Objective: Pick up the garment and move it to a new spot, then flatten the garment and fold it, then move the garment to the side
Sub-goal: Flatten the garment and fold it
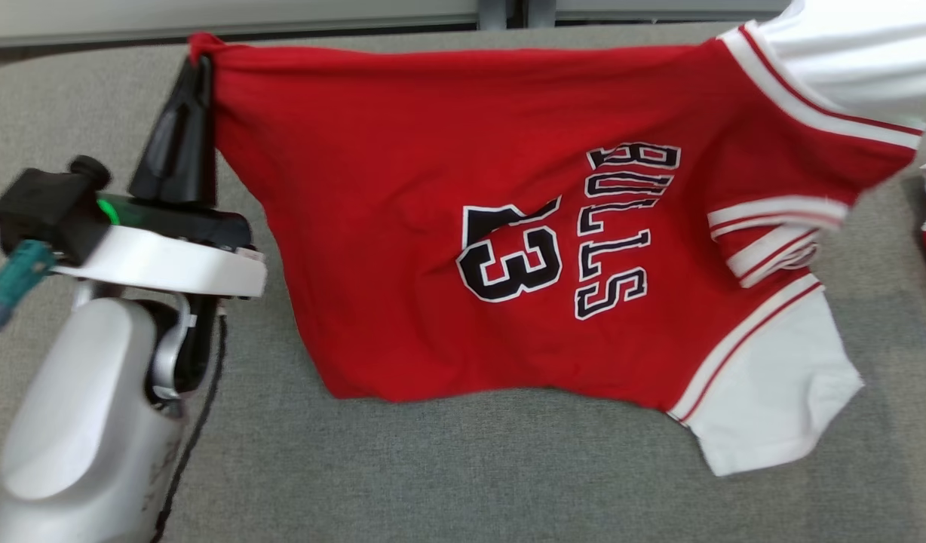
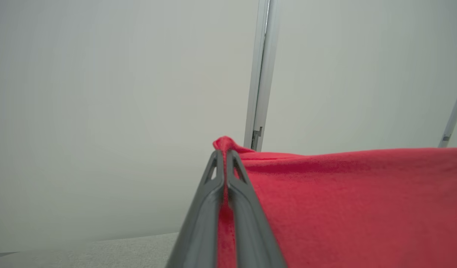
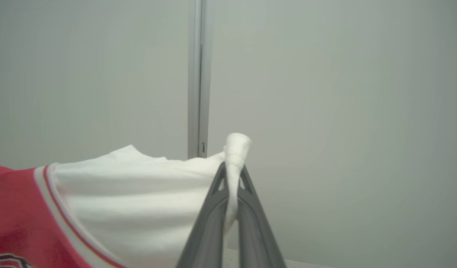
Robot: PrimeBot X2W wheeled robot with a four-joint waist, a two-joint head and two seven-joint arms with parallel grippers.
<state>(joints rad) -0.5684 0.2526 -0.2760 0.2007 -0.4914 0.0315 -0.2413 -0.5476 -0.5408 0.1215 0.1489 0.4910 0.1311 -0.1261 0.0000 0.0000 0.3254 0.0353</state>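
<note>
Grey fabric covered the table [image 1: 448, 483] before a pale wall [image 2: 102, 93]. The left gripper [image 1: 197, 64] pinched the red hem corner of the shirt [image 1: 387, 188], and the right gripper [image 3: 234, 171] clamped its white sleeve [image 3: 139, 193]. The shirt hung stretched between them, its near edge drooping toward the table.

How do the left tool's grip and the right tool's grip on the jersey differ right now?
The left tool pinches a red corner of the jersey; the right tool pinches its white sleeve. A small red tuft pokes past the left tool's end; a taller white roll stands past the right tool's end. Shared: both tools are shut on cloth, with the jersey's top edge stretched between them.
</note>
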